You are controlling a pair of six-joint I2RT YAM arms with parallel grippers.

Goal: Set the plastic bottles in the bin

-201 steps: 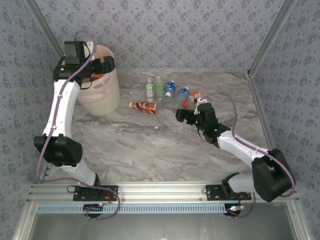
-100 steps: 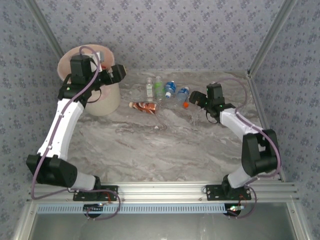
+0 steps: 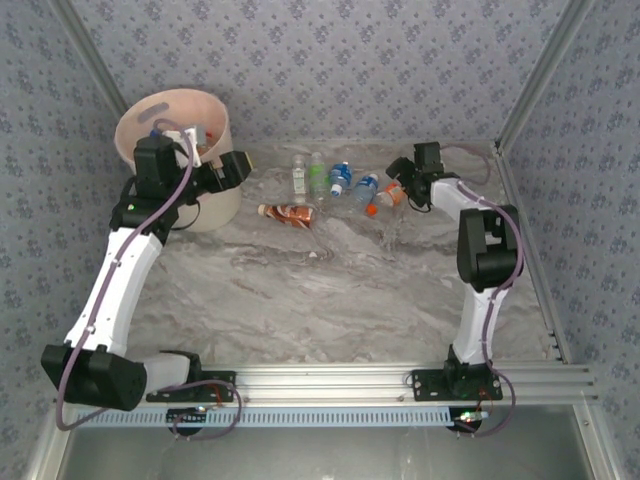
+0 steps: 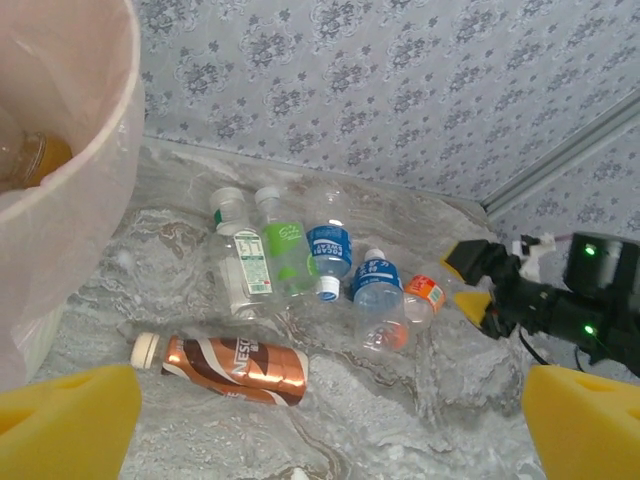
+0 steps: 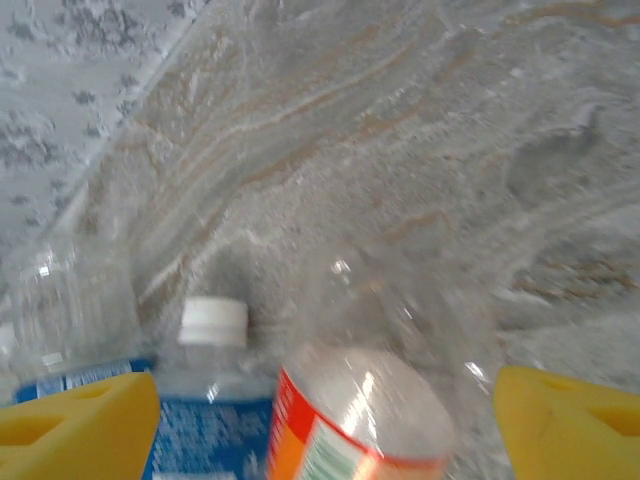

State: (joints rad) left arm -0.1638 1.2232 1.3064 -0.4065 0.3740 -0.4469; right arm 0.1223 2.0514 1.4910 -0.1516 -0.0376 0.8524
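The pale pink bin (image 3: 215,200) stands at the back left, and its wall (image 4: 70,200) fills the left of the left wrist view, with a bottle (image 4: 35,160) inside. Several plastic bottles lie in a row at the back: white-labelled (image 4: 240,265), green (image 4: 283,250), two blue (image 4: 330,250) (image 4: 378,295) and orange-labelled (image 3: 390,192). A brown bottle (image 3: 290,213) lies in front of them. My left gripper (image 3: 235,165) hangs open beside the bin, empty, with yellow pads (image 4: 65,420). My right gripper (image 3: 402,187) is open near the orange-labelled bottle (image 5: 360,420), its pads (image 5: 570,420) apart from it.
Patterned walls close the marble table at the back and both sides, and a metal corner post (image 3: 530,90) rises at the back right. A blue-labelled bottle (image 5: 205,410) lies tight against the orange-labelled one. Open tabletop (image 3: 320,300) stretches in front of the bottles.
My right arm has stretched to the back and brought its jaws near the orange-labelled bottle. My left arm has swung off the bin's mouth to its right side.
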